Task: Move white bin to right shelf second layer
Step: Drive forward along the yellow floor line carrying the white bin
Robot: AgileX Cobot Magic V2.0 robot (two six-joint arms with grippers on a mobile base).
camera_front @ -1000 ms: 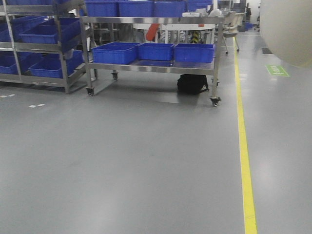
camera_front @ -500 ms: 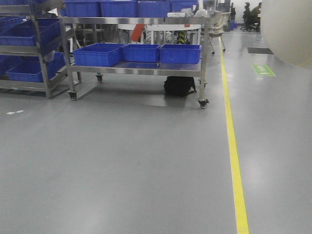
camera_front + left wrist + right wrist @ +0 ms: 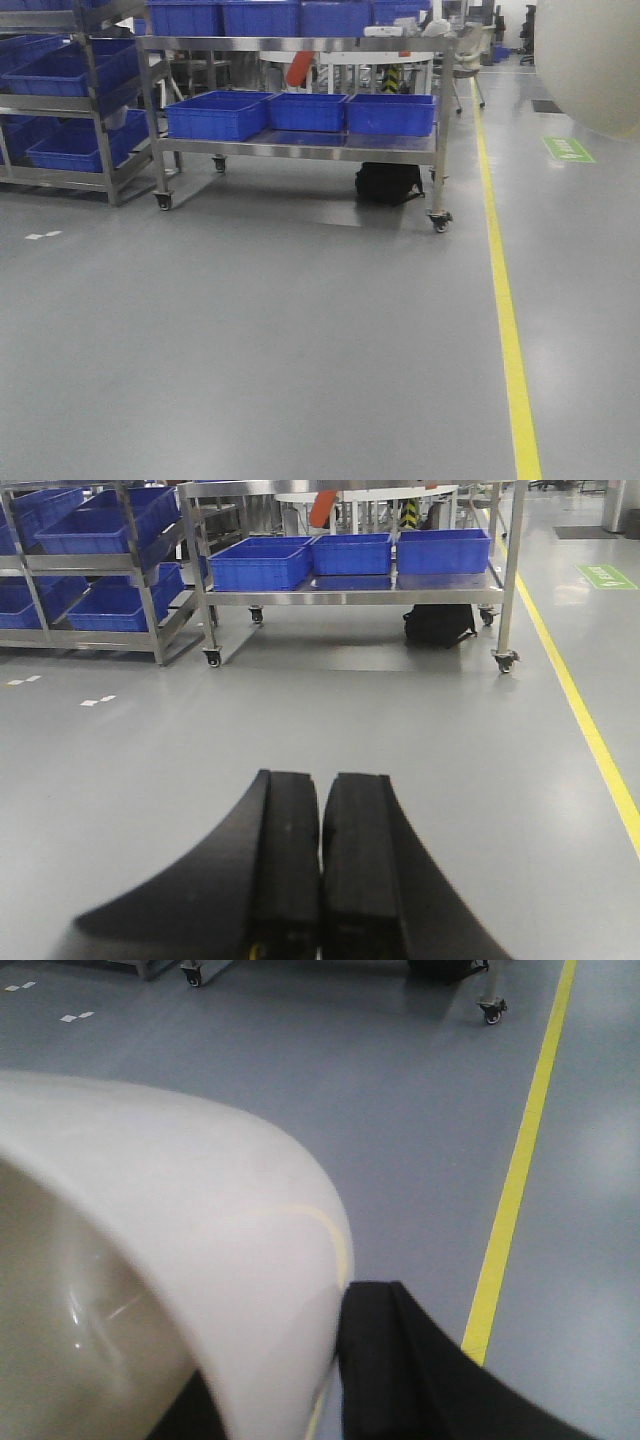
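Rightward goes the cart (image 3: pixel 300 150) in the front view. Half a second back it sat further left and a touch higher; now its right caster (image 3: pixel 440 222) is lower but no nearer the yellow line (image 3: pixel 510 330). The bin (image 3: pixel 590 60) hasn't budged from the top right corner of the view. It's a big cream blur, close to the lens and clear of the floor (image 3: pixel 250 350). Three blue crates (image 3: pixel 310 112) in a row fill the cart's lower shelf from left edge to right edge. More stand on its top shelf. A black bag (image 3: pixel 388 184) lies on the floor under the cart's right end. A rack (image 3: pixel 97 120) holding more blue crates stands just left of the cart.

Over to the left wrist: the left gripper (image 3: pixel 322 790) is out in front with its two black fingers (image 3: pixel 285 860) pressed flat together. Nothing is between them, and bare floor lies beneath. Cart, bag and line all sit well ahead of it.

Right wrist now: the bin (image 3: pixel 200 1220) fills the left half, its glossy rim curving over and the hollow inside showing at lower left. The right gripper (image 3: pixel 290 1390) is pinching the bin's wall, one black finger (image 3: pixel 390 1370) tight against the outside. A dark sliver under the rim at the bottom edge may be the other finger; I can't tell. The bin is held up off the floor, with the line running past on its right and one cart caster far off at the top.
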